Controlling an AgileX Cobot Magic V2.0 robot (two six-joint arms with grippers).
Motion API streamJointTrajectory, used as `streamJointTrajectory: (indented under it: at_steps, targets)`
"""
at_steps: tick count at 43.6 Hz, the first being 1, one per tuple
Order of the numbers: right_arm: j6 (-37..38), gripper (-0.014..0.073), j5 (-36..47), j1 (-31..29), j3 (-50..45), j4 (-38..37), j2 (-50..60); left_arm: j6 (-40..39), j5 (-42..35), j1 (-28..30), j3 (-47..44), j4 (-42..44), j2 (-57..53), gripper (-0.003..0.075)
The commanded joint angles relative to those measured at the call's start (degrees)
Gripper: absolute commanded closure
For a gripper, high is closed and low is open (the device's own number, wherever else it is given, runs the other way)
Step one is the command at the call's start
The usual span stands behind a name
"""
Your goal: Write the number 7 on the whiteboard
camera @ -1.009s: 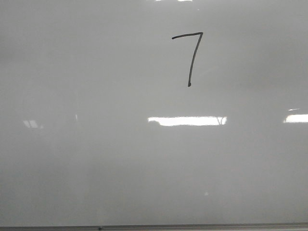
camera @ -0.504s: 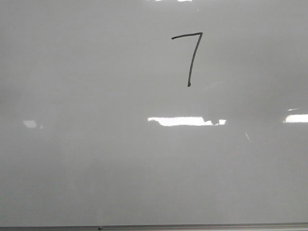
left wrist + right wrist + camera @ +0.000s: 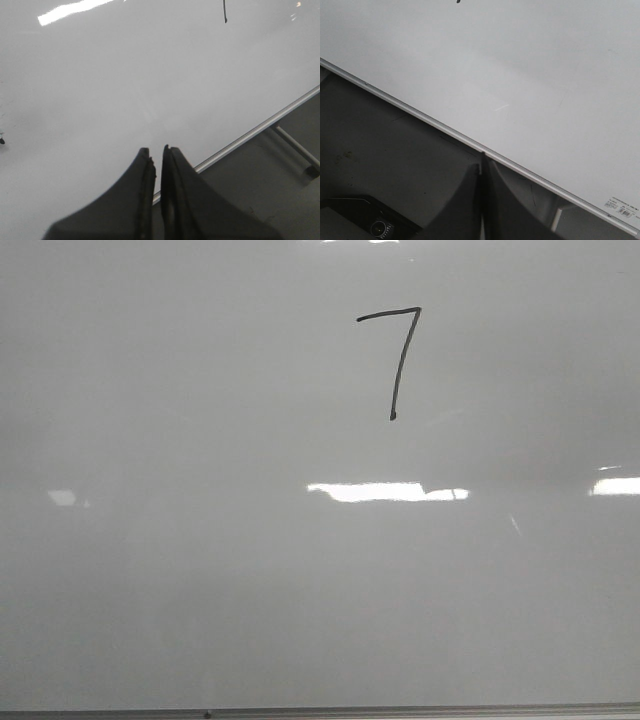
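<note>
A black hand-drawn number 7 [image 3: 397, 360] stands on the upper middle of the glossy pale whiteboard [image 3: 200, 590], a short top bar with a long slanted downstroke. Neither gripper shows in the front view. In the left wrist view my left gripper [image 3: 157, 149] hangs over the whiteboard [image 3: 125, 75] near its metal edge, jaws almost touching with nothing between them. The tail of the 7 [image 3: 224, 12] lies far from it. My right gripper [image 3: 481, 164] is shut and empty, just off the whiteboard [image 3: 520, 60] by its edge.
A thin grey metal edge [image 3: 400, 710] runs along the board's bottom. Beyond it lies a dark surface [image 3: 380, 150] with a black device [image 3: 380, 228] and a metal leg [image 3: 295, 147]. Bright glare patches [image 3: 385, 491] lie on the board.
The 7 is unchanged. Only the reflections in the glare patches on the board have shifted slightly.
</note>
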State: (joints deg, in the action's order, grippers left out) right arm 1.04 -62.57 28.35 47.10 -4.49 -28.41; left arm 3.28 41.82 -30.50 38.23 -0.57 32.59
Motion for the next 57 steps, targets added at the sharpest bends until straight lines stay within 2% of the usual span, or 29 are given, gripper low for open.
streamJointTrajectory:
  at_steps: [1, 29, 37, 47, 57]
  targets:
    - [0.0, 0.0658, 3.7, -0.2, 1.2, -0.4, -0.2, 0.1, -4.2, -0.5, 1.5, -0.1, 0.0, 0.0741]
    - [0.0, 0.0662, 4.1, -0.2, 1.2, -0.4, -0.2, 0.1, -4.3, 0.0, 1.4, 0.6, -0.8, 0.0741]
    - [0.0, 0.0662, 4.1, -0.2, 1.2, -0.4, -0.2, 0.1, -7.9, 10.8, -2.8, 1.9, -7.3, 0.0741]
    - [0.0, 0.0662, 4.1, -0.2, 1.2, -0.4, -0.2, 0.1, -25.0, 24.2, -18.8, 0.6, -19.7, 0.0741]
    - [0.0, 0.0662, 4.1, -0.2, 1.2, -0.4, -0.2, 0.1, -35.9, 30.0, -32.0, -1.7, -28.6, 0.0741]
